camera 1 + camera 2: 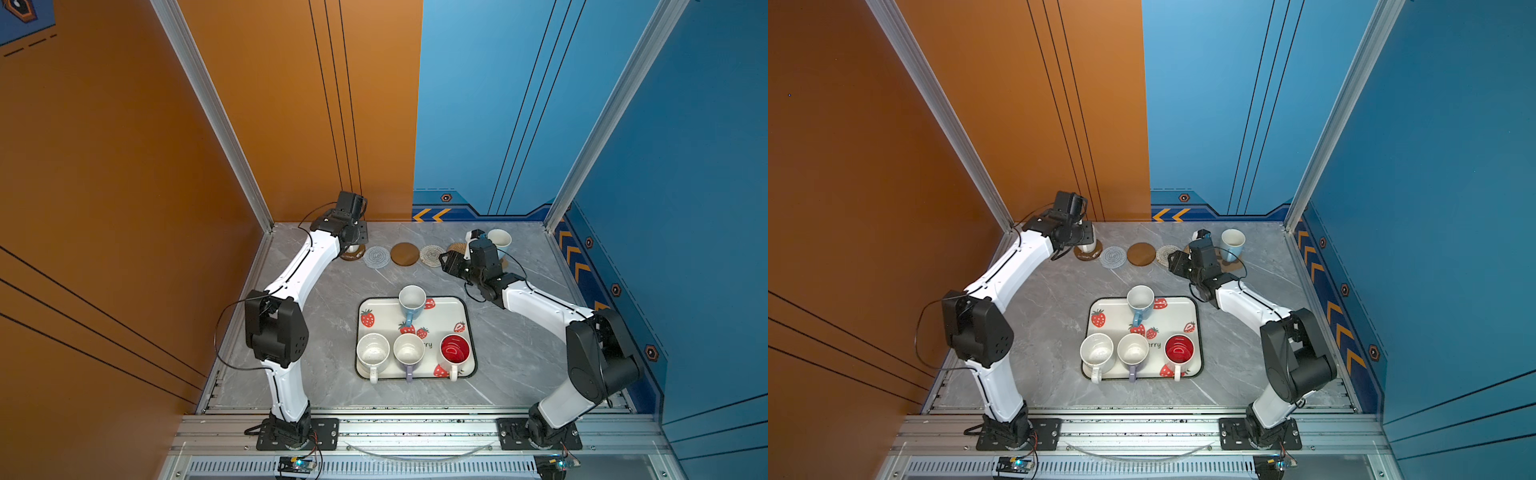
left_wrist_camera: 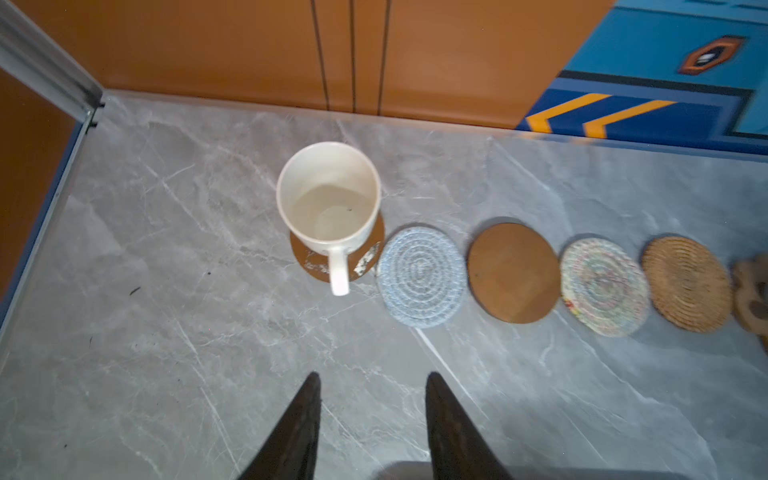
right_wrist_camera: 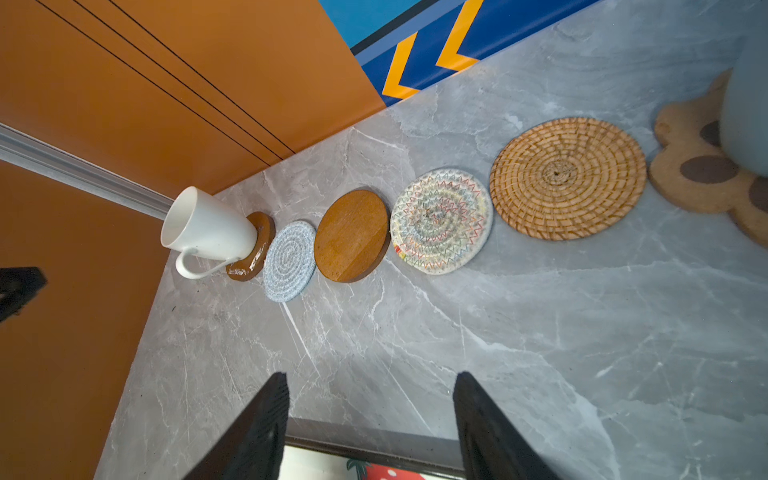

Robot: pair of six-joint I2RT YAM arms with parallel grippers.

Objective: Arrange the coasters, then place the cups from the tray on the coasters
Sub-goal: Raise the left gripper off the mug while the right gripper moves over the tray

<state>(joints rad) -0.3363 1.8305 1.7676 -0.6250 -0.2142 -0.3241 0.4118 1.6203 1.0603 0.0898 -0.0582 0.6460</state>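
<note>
left gripper [image 2: 372,376]: apart, empty, clear so the white cup [image 2: 328,199] stands alone on the brown coaster [image 2: 320,274], 11 o'clock of tray [image 1: 444,320]
right gripper [image 3: 370,378]: apart, empty; blue cup [image 1: 498,241] on paw coaster [image 3: 702,195], 1 o'clock
tray: four cups [image 1: 409,349] waiting

Six coasters [image 3: 567,178] lie along the far edge of the bench [image 1: 332,291]. Six cups [image 1: 412,301]: four on the one tray [image 1: 444,311], two on coasters.
</note>
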